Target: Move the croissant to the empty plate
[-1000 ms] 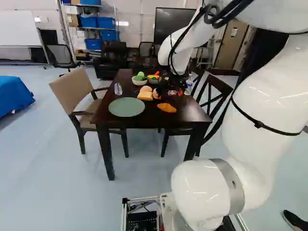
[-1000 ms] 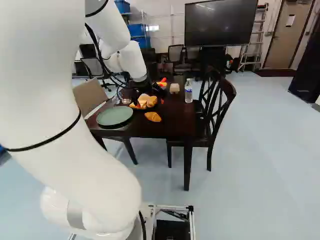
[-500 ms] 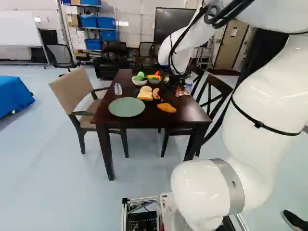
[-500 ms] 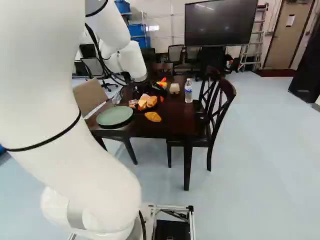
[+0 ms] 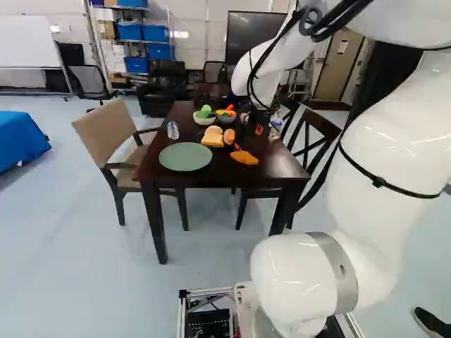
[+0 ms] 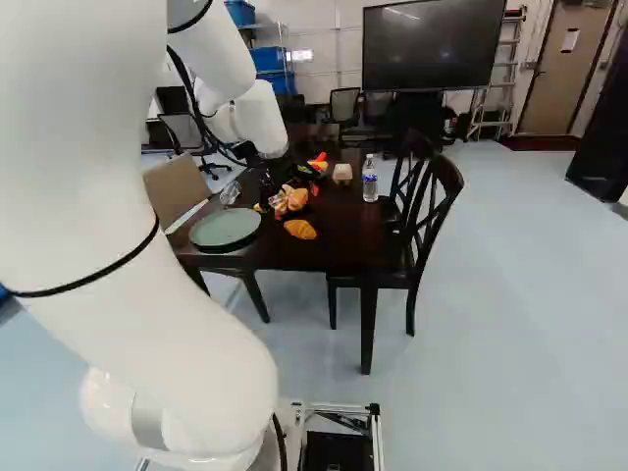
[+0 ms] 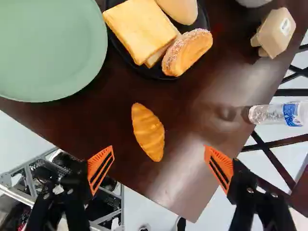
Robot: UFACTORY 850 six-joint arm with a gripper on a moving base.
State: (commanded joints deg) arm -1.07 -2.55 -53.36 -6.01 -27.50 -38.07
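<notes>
In the left base view my gripper (image 5: 248, 138) hangs over the table just beyond the croissant (image 5: 244, 158). Seen from the wrist, the gripper (image 7: 160, 162) is wide open, and the croissant (image 7: 148, 132) lies on bare wood ahead of the gap between its orange pads, touched by neither. The green plate (image 7: 48, 48) is empty and rests on the table to one side of the croissant; it also shows as a green disc, the plate (image 6: 225, 228), in the right base view.
A black plate (image 7: 139, 68) with bread slices, a sugared piece and a roll sits beyond the croissant. A water bottle (image 6: 370, 179) and a small carton (image 6: 341, 174) stand on the dark table (image 6: 339, 235). Two bowls (image 5: 204, 118) are farther back. Chairs flank the table.
In the base views my gripper has swung round in place, with its orange pads now showing differently. Croissant, plates and base have stayed put.
</notes>
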